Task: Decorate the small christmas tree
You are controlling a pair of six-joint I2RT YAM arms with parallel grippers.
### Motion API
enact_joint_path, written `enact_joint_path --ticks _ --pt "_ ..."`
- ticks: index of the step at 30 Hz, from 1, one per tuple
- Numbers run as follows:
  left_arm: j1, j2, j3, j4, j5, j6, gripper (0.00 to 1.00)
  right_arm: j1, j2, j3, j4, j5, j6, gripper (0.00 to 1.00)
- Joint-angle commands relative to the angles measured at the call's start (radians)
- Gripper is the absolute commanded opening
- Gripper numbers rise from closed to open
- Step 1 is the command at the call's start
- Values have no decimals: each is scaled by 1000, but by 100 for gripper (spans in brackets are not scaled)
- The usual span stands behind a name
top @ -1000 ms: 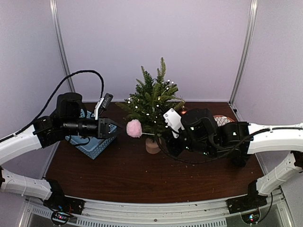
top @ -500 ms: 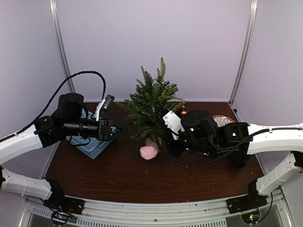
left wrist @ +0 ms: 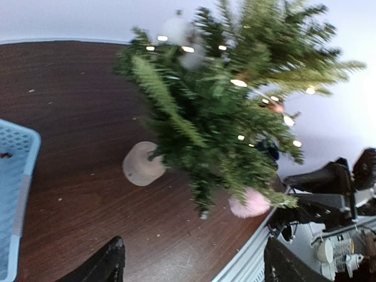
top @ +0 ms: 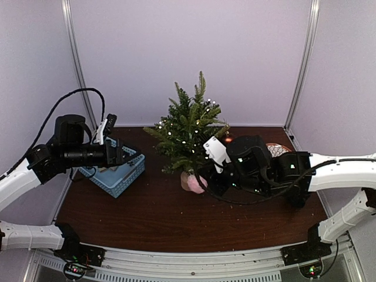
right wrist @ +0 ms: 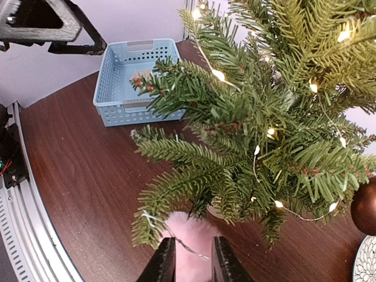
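The small christmas tree (top: 189, 126), far-centre on the table (top: 147, 217), has its lights (right wrist: 218, 74) on, but the pink pom-pom (top: 191, 183) hangs in the air beside it, the right gripper (right wrist: 189, 247) barely parted at it, hold unclear to me, the left gripper (top: 128, 157) wide open and empty over the blue basket (top: 114, 176).

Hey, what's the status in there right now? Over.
Left gripper open, empty, by basket. Right gripper beside tree, pink pom-pom hanging by its jaws, grip unclear. Tree upright, lights on; nothing blocking.
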Motion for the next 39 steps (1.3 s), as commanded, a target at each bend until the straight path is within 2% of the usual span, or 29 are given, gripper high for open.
enact_joint_path --ticks 1,7,13,18,23,29,33,35,37,39 --pt "135 9 33 -196 -56 -41 82 -5 -46 7 -16 23 3 26" --pt "335 100 118 -393 -77 27 82 -5 -81 4 -57 55 15 30" --pt "439 284 273 -551 -236 208 80 -5 -118 -1 -78 78 24 36" --pt "574 494 409 -630 -174 341 74 -5 -146 -11 -76 71 25 44" --pt "677 609 425 -591 -131 299 69 -7 -156 3 -94 89 12 47" --pt "710 732 433 -500 -124 259 70 -7 -164 13 -116 119 23 47" --pt "716 830 456 -423 -90 206 74 -6 -166 15 -133 134 41 47" --pt "715 880 477 -393 -71 189 80 -7 -163 15 -143 138 46 48" --pt "715 925 500 -376 -82 179 84 -6 -157 21 -151 141 51 48" --pt "715 968 526 -368 -105 172 85 -7 -149 31 -161 145 56 48"
